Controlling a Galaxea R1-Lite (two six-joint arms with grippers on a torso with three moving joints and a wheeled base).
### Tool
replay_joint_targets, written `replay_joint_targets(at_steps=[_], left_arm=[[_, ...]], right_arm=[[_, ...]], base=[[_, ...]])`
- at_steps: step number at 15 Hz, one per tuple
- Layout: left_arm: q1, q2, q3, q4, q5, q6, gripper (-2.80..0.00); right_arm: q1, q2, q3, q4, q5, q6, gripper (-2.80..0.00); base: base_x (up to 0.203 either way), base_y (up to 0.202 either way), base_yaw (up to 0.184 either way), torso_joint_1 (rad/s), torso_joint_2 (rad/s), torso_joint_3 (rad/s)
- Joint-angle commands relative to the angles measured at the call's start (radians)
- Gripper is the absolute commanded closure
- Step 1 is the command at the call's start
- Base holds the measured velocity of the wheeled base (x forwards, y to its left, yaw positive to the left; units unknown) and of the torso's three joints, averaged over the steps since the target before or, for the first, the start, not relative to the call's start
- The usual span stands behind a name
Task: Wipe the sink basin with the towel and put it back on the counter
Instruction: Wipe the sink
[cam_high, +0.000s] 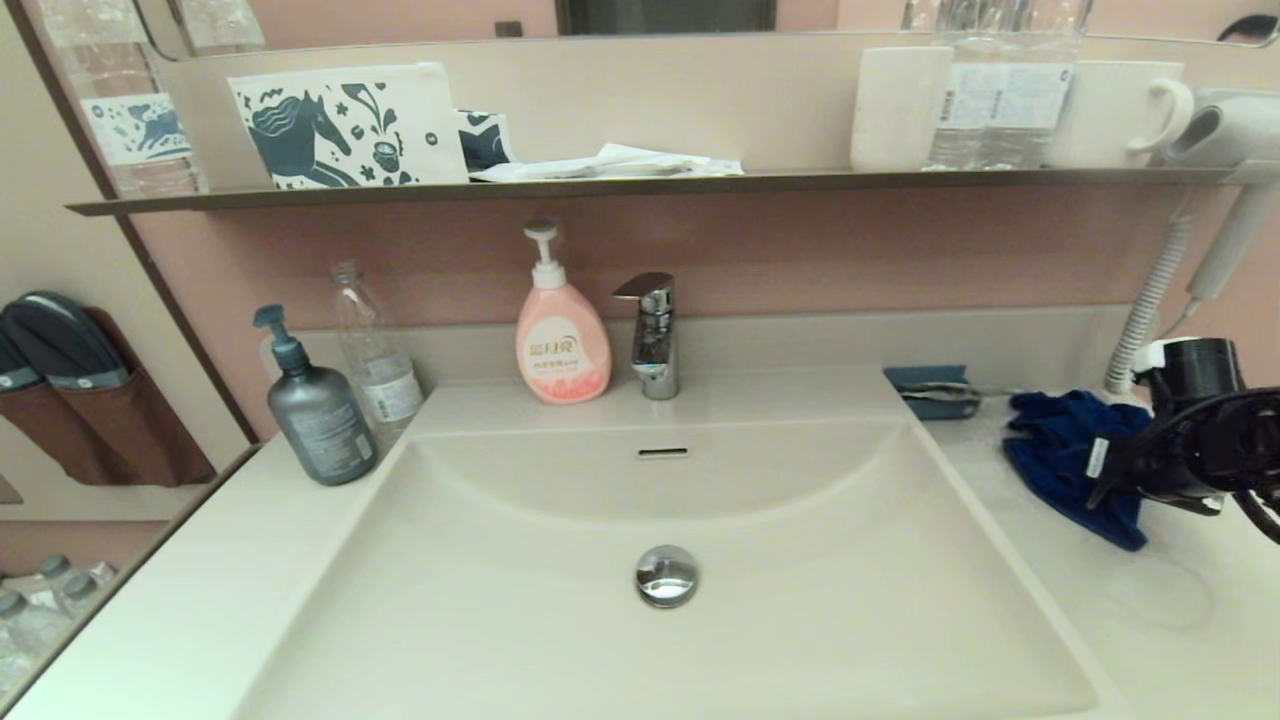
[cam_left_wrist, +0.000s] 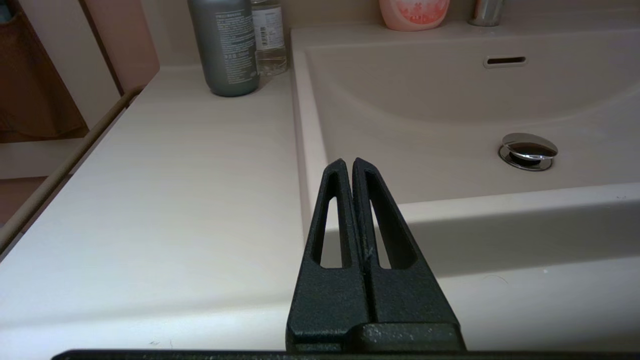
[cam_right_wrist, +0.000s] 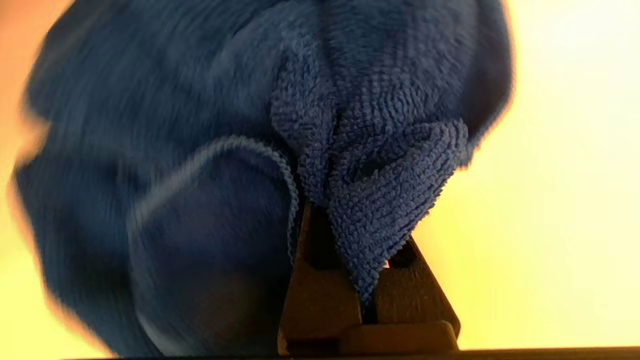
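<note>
The blue towel (cam_high: 1065, 450) hangs bunched over the counter (cam_high: 1150, 610), right of the sink basin (cam_high: 560, 610). My right gripper (cam_high: 1112, 475) is shut on it. In the right wrist view a fold of the towel (cam_right_wrist: 370, 200) is pinched between the fingers (cam_right_wrist: 320, 295), and cloth covers their tips. I cannot tell if the towel touches the counter. The basin holds only its chrome drain plug (cam_high: 666, 575) and overflow slot (cam_high: 662, 452). My left gripper (cam_left_wrist: 348, 162) is shut on nothing, parked low by the basin's front left corner (cam_left_wrist: 305, 200), outside the head view.
A grey pump bottle (cam_high: 318, 415), a clear bottle (cam_high: 375, 355), a pink soap dispenser (cam_high: 561, 340) and the faucet (cam_high: 652, 335) line the back. A teal tray (cam_high: 935, 390) sits behind the towel. A hair-dryer hose (cam_high: 1150, 300) hangs at right, under a loaded shelf (cam_high: 640, 185).
</note>
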Motion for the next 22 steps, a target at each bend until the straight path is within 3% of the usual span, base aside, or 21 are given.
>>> replay_joint_targets(at_steps=[1, 6, 9, 12, 15, 19, 22], left_arm=[[0.000, 0.001, 0.000, 0.000, 0.000, 0.000, 0.00], [0.000, 0.001, 0.000, -0.001, 0.000, 0.000, 0.00], [0.000, 0.001, 0.000, -0.001, 0.000, 0.000, 0.00], [0.000, 0.001, 0.000, -0.001, 0.000, 0.000, 0.00], [0.000, 0.001, 0.000, -0.001, 0.000, 0.000, 0.00], [0.000, 0.001, 0.000, -0.001, 0.000, 0.000, 0.00], [0.000, 0.001, 0.000, 0.000, 0.000, 0.000, 0.00]], right_arm=[[0.055, -0.048, -0.007, 0.011, 0.016, 0.007, 0.00], [0.111, -0.211, 0.012, 0.259, 0.120, 0.016, 0.00], [0.108, -0.310, 0.040, 0.519, 0.191, -0.101, 0.00], [0.085, -0.402, 0.050, 0.565, 0.206, -0.139, 0.00], [-0.009, -0.461, 0.026, 0.570, 0.207, -0.206, 0.00], [-0.143, -0.455, -0.164, 0.644, 0.220, -0.217, 0.00], [-0.170, -0.432, -0.240, 0.683, 0.254, -0.207, 0.00]], base=[[0.000, 0.000, 0.000, 0.000, 0.00, 0.000], [0.000, 0.000, 0.000, 0.000, 0.00, 0.000], [0.000, 0.000, 0.000, 0.000, 0.00, 0.000], [0.000, 0.000, 0.000, 0.000, 0.00, 0.000], [0.000, 0.000, 0.000, 0.000, 0.00, 0.000], [0.000, 0.000, 0.000, 0.000, 0.00, 0.000], [0.000, 0.000, 0.000, 0.000, 0.00, 0.000]])
